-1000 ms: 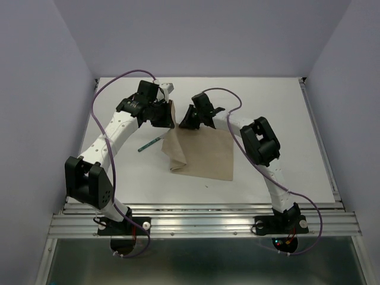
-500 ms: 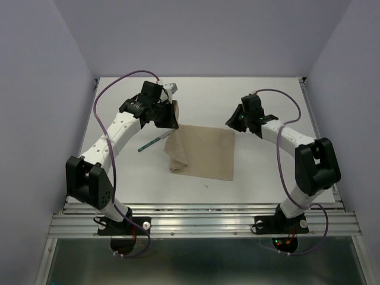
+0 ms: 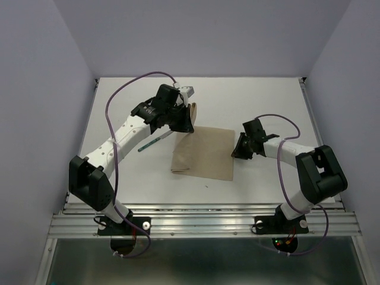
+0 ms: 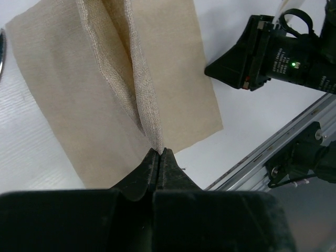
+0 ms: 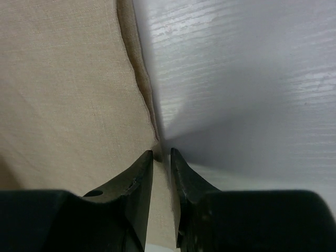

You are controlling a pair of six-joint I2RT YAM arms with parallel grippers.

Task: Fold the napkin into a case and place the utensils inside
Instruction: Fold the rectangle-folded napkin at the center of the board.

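Observation:
The beige napkin lies on the white table, its far-left part lifted. My left gripper is shut on a pinched fold of it and holds that fold up; in the left wrist view the cloth hangs from the closed jaws. My right gripper is low at the napkin's right edge. In the right wrist view its jaws stand a narrow gap apart, astride the cloth's hem. One slim utensil lies on the table left of the napkin. No case shape shows.
The right arm's black wrist shows in the left wrist view beyond the napkin. Purple cables loop above both arms. The metal rail runs along the table's near edge. Grey walls close in the sides and back.
My left gripper has carried the pinched cloth to the right. My right gripper left the napkin's far edge, swung out right, then came down to the napkin's right edge.

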